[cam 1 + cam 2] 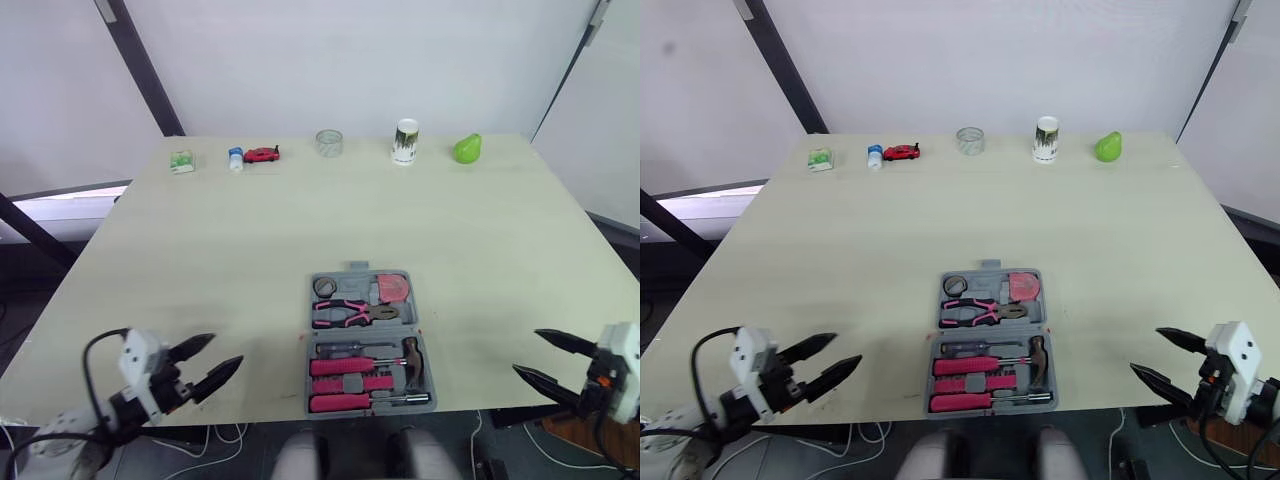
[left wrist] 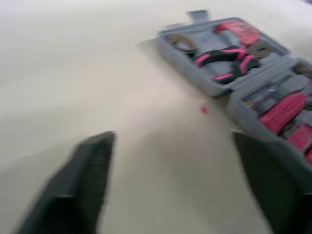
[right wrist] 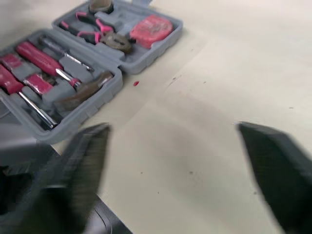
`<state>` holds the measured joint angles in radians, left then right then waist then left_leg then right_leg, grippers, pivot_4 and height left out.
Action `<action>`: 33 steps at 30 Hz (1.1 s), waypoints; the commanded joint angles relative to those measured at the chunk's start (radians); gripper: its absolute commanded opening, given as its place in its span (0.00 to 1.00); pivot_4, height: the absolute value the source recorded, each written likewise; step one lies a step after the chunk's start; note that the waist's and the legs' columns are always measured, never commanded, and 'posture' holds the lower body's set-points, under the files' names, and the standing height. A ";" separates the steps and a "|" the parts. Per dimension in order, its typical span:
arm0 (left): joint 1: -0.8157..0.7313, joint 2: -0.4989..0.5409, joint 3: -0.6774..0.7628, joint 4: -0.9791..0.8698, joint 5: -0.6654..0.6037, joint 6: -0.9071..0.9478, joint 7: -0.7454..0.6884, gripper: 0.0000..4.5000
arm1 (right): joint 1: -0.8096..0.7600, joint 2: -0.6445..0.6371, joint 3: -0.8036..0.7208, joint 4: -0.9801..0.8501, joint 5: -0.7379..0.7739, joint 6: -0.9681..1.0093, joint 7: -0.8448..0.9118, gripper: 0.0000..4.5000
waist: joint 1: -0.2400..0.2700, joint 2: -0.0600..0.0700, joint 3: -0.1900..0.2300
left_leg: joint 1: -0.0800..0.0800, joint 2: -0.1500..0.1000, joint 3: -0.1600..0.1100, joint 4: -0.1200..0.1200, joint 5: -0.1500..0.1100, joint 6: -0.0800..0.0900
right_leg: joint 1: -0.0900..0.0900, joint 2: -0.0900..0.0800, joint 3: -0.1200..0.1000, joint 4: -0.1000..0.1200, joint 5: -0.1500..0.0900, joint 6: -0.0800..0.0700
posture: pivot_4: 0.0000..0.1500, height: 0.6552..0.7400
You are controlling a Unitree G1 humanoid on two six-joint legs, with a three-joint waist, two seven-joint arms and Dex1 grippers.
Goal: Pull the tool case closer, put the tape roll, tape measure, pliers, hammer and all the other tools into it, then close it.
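The grey tool case (image 1: pixel 362 332) lies open flat at the table's near edge, in the middle. Its far half holds the tape roll (image 1: pixel 325 287), the pink-handled pliers (image 1: pixel 352 314) and the red tape measure (image 1: pixel 392 289). Its near half holds pink-handled screwdrivers (image 1: pixel 345 366) and the hammer (image 1: pixel 413 360). My left gripper (image 1: pixel 226 350) hovers open at the near edge, left of the case and apart from it. My right gripper (image 1: pixel 526 351) is open off the near right edge, also clear of the case (image 3: pixel 122 73). Neither holds anything.
Along the table's far edge stand a small green item (image 1: pixel 181 160), a little bottle (image 1: pixel 235 158), a red toy car (image 1: pixel 262 154), a clear round container (image 1: pixel 329 141), a white can (image 1: pixel 405 141) and a green pear (image 1: pixel 467 148). Bare tabletop lies between them and the case.
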<state>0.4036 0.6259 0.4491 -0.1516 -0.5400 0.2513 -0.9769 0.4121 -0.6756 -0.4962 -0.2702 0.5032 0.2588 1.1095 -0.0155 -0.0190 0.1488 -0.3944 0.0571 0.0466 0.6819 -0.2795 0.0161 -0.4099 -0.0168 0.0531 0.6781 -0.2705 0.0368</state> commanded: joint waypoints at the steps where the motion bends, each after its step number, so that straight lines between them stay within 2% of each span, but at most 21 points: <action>1: 0.008 0.017 0.049 -0.029 -0.030 0.014 0.006 1.00 | 0.041 -0.030 -0.054 -0.032 0.013 -0.009 0.002 1.00 | 0.004 0.000 0.000 | 0.000 0.000 0.001 0.000 0.000 0.000 | 0.000 -0.001 0.001 0.000 0.000 0.000 | 1.00 1.00; 6: -0.058 0.039 0.018 -0.051 -0.048 0.063 0.009 1.00 | 0.040 -0.056 -0.068 -0.066 0.044 0.044 -0.035 1.00 | 0.008 -0.001 0.000 | -0.001 -0.001 0.001 0.000 0.000 0.000 | 0.000 -0.001 0.001 -0.001 0.000 0.000 | 1.00 1.00; 13: -0.266 0.055 -0.209 -0.181 -0.084 0.189 -0.024 1.00 | -0.172 -0.118 0.034 -0.242 0.219 0.349 -0.208 1.00 | -0.001 -0.001 0.001 | -0.001 -0.001 0.001 0.000 0.000 0.000 | 0.000 0.000 0.002 0.000 0.002 0.003 | 1.00 1.00; 15: -0.328 0.060 -0.281 -0.170 -0.082 0.199 -0.070 0.91 | -0.284 -0.120 0.107 -0.246 0.238 0.416 -0.262 1.00 | -0.001 -0.001 0.001 | -0.002 -0.001 0.000 -0.001 0.000 0.000 | -0.001 0.001 0.002 -0.001 0.002 0.004 | 1.00 1.00; 17: -0.395 0.068 -0.343 -0.135 -0.076 0.200 -0.130 0.77 | -0.379 -0.118 0.185 -0.230 0.266 0.491 -0.281 1.00 | 0.001 -0.001 0.002 | -0.002 -0.001 0.000 -0.001 0.000 0.000 | -0.001 0.001 0.002 -0.001 0.002 0.004 | 1.00 1.00; 18: -0.427 0.071 -0.376 -0.113 -0.062 0.190 -0.162 0.66 | -0.417 -0.128 0.228 -0.214 0.262 0.529 -0.280 1.00 | 0.001 -0.001 0.002 | -0.002 -0.002 0.001 -0.001 0.000 0.000 | -0.001 0.001 0.002 0.000 0.003 0.004 | 1.00 1.00; 20: -0.471 0.076 -0.425 -0.072 -0.038 0.166 -0.218 0.56 | -0.480 -0.157 0.308 -0.186 0.220 0.590 -0.301 1.00 | 0.006 -0.001 0.002 | -0.002 -0.002 0.001 0.000 0.000 0.000 | 0.000 0.001 0.000 0.000 0.003 0.003 | 1.00 1.00; 21: -0.491 0.075 -0.450 -0.042 -0.020 0.141 -0.250 0.45 | -0.525 -0.173 0.364 -0.160 0.195 0.624 -0.305 1.00 | 0.005 -0.001 0.002 | -0.003 -0.002 0.001 0.000 0.000 0.000 | 0.000 0.001 0.000 -0.001 0.003 0.003 | 1.00 1.00; 22: -0.506 0.075 -0.474 -0.012 -0.003 0.112 -0.286 0.39 | -0.573 -0.175 0.409 -0.125 0.193 0.657 -0.295 1.00 | 0.005 -0.001 0.002 | -0.003 -0.002 0.001 0.000 0.000 0.000 | 0.000 0.001 0.000 -0.001 0.003 0.003 | 1.00 1.00; 25: -0.536 0.063 -0.525 0.054 0.035 0.047 -0.356 0.07 | -0.694 -0.152 0.493 -0.026 0.200 0.732 -0.274 1.00 | 0.000 -0.001 0.002 | -0.005 -0.002 0.001 0.000 0.000 0.000 | -0.002 0.001 0.001 -0.002 0.003 0.003 | 1.00 1.00; 26: -0.540 0.056 -0.538 0.072 0.046 0.026 -0.369 0.01 | -0.734 -0.134 0.517 0.015 0.190 0.751 -0.282 1.00 | 0.000 -0.001 0.002 | -0.005 -0.002 0.001 0.000 0.000 0.000 | -0.002 0.001 0.002 -0.002 0.003 0.003 | 1.00 1.00; 33: -0.512 0.005 -0.613 0.128 0.123 -0.081 -0.385 0.01 | -0.913 -0.054 0.648 0.271 0.112 0.805 -0.257 1.00 | 0.003 -0.001 0.003 | -0.006 -0.002 0.001 0.000 0.000 0.000 | -0.003 0.001 0.000 -0.002 0.003 0.003 | 1.00 1.00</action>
<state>-0.1216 0.6419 -0.1368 -0.0202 -0.4358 0.2118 -1.3535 -0.4671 -0.7375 0.1295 -0.0611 0.6454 1.0660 0.8298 -0.0128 -0.0202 0.1514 -0.4004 0.0549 0.0478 0.6819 -0.2795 0.0164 -0.4127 -0.0161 0.0536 0.6765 -0.2678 0.0405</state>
